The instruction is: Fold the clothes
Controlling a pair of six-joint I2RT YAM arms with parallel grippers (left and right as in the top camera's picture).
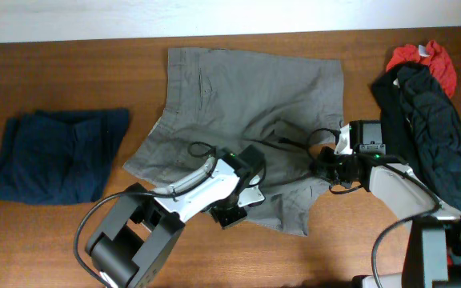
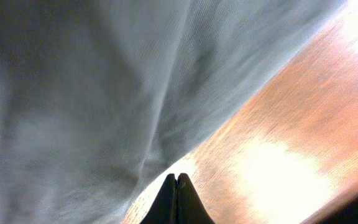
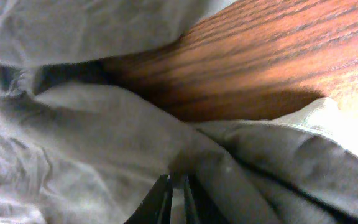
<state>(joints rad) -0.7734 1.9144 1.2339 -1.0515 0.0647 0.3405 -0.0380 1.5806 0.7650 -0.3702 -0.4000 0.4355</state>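
The clothes, grey shorts point(image 1: 246, 104), lie spread on the middle of the wooden table point(image 1: 54, 80), waistband at the left side and rumpled near the front. My left gripper point(image 1: 232, 214) rests at the front edge of the shorts. In the left wrist view that gripper point(image 2: 177, 177) is shut, its tips over bare wood right beside the edge of the grey cloth point(image 2: 73, 93), and I see nothing between them. My right gripper point(image 1: 320, 164) sits at the shorts' right side. In the right wrist view it point(image 3: 177, 180) is shut on a fold of the grey cloth point(image 3: 104, 124).
A folded dark navy garment point(image 1: 58, 152) lies at the left. A heap of black clothing point(image 1: 434, 136) with a red piece point(image 1: 422, 58) on top lies at the right edge, close behind my right arm.
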